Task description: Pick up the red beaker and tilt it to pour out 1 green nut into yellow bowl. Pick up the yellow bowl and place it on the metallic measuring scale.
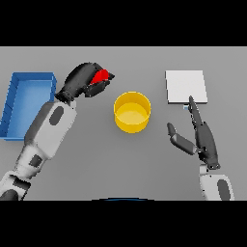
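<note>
Our left hand (84, 79) is curled round the small red beaker (101, 76), held up-left of the round yellow bowl (131, 112) on the grey desk (120, 164). Our right hand (201, 135) rests with fingers straight, its fingertips just below the flat metallic measuring scale (186, 86).

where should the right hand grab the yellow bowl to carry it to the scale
Probably by the right side of its rim. The round yellow bowl stands upright and open-topped, with a thin wall that suits a pinch, thumb inside and fingers outside. The right hand lies open to the bowl's right, and the flat metallic measuring scale is on that side too. The left hand is busy holding the red beaker.
</note>
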Controlling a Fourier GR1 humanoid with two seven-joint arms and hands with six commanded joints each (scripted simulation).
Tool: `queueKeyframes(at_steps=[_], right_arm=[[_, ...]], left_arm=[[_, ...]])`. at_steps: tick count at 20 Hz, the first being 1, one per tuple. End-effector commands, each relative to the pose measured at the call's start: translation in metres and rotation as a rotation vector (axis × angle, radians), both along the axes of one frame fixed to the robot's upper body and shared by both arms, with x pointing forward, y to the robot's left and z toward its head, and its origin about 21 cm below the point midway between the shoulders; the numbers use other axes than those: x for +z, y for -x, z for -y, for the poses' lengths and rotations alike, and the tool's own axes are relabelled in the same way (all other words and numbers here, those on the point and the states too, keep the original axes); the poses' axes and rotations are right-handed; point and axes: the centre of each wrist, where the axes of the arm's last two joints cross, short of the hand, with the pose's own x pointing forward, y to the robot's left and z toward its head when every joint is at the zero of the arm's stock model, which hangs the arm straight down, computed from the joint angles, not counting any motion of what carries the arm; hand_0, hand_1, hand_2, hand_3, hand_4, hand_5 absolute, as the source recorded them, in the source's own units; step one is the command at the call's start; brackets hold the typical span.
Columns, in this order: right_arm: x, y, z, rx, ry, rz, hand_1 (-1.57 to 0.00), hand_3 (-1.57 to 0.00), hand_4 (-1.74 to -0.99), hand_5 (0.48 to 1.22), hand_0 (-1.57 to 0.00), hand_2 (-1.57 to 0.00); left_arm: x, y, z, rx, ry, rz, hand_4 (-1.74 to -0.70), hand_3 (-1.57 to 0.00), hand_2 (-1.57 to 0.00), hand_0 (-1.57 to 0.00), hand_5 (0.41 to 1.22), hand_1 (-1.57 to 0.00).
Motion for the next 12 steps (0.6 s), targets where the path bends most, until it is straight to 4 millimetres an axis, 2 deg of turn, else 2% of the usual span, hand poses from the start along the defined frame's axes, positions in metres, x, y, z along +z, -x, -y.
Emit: queueKeyframes(at_steps=[1,4,7,8,12], right_arm=[[0.002,-0.001,-0.003,-0.002,-0.006,0.004,0.0,0.0,-1.178,0.667,0.0,0.0],[0.002,0.003,-0.004,0.005,-0.02,0.0,0.0,0.0,-1.183,0.671,0.0,0.0],[0.0,0.002,-0.002,-0.004,-0.03,-0.02,0.0,0.0,-1.187,0.676,0.0,0.0],[0.002,0.002,-0.004,0.001,-0.029,-0.017,0.0,0.0,-1.191,0.675,0.0,0.0],[0.0,0.005,-0.002,-0.014,-0.073,-0.033,0.0,0.0,-1.196,0.666,0.0,0.0]], left_arm=[[-0.002,-0.001,0.0,-0.023,-0.06,0.009,-1.74,-1.57,-1.57,-1.57,1.139,-1.57],[0.014,-0.003,0.019,-0.08,-0.295,0.068,-1.74,-1.57,-1.57,-1.57,1.174,-1.57],[0.016,-0.004,0.032,-0.139,-0.497,0.083,-1.74,-1.57,-1.57,-1.57,1.197,-1.57],[0.018,-0.004,0.038,-0.155,-0.568,0.085,-1.69,-1.57,-1.57,-1.57,1.202,-1.57],[0.03,-0.012,0.053,-0.256,-0.809,0.134,-1.71,-1.36,-1.57,-1.57,1.213,-1.57]])
